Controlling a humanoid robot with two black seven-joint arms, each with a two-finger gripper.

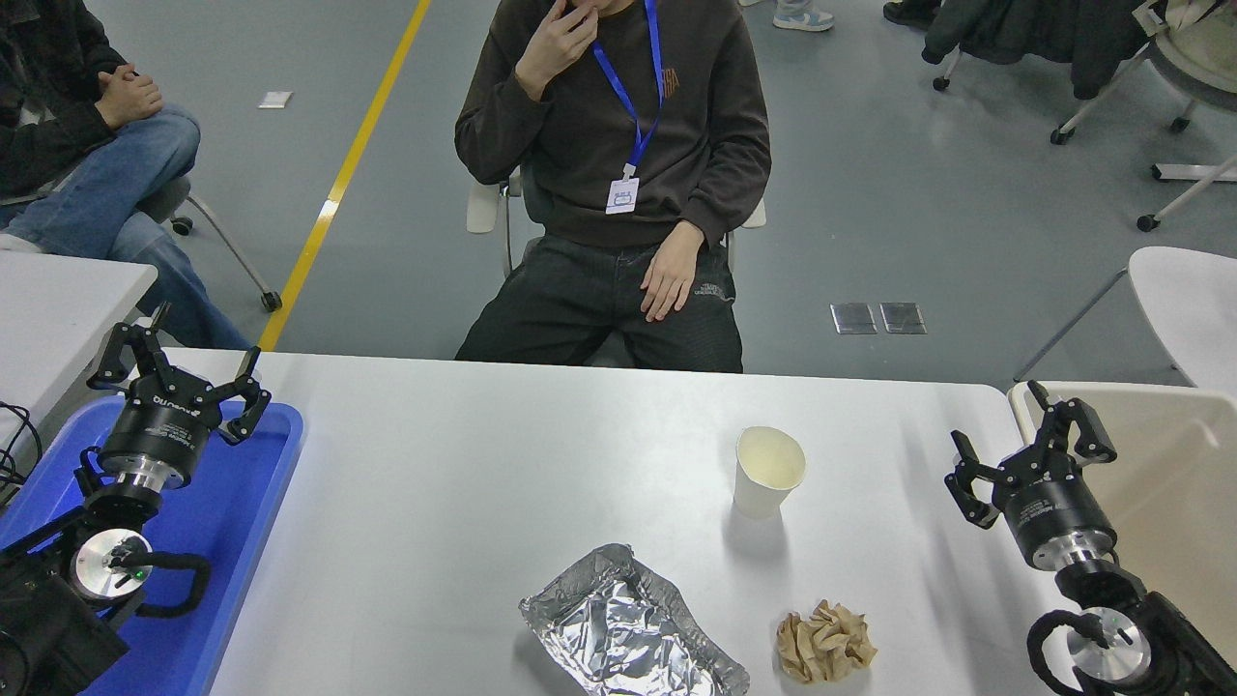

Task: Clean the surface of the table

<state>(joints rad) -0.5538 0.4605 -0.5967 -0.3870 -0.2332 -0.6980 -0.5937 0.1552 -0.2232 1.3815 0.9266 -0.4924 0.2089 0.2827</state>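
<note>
Tabletop status for you: the table surface (464, 483) fills the middle and lower frame, white and matte, running from the blue tray (227, 541) at its left edge to the beige bin (1179, 483) at its right. Three items sit on it in the near-centre: a paper cup (768, 472) standing upright, a crumpled foil tray (628, 638) nearer the camera and left of the cup, and a crumpled brown paper wad (824, 642) just right of the foil, apart from it. Your left gripper (179, 372) hangs over the far end of the blue tray, fingers spread, holding nothing. Your right gripper (1029, 445) sits at the table's right edge beside the bin, also spread wide and holding nothing, well apart from the cup. A person in a dark sweatshirt (618, 155) sits at the far side.
</note>
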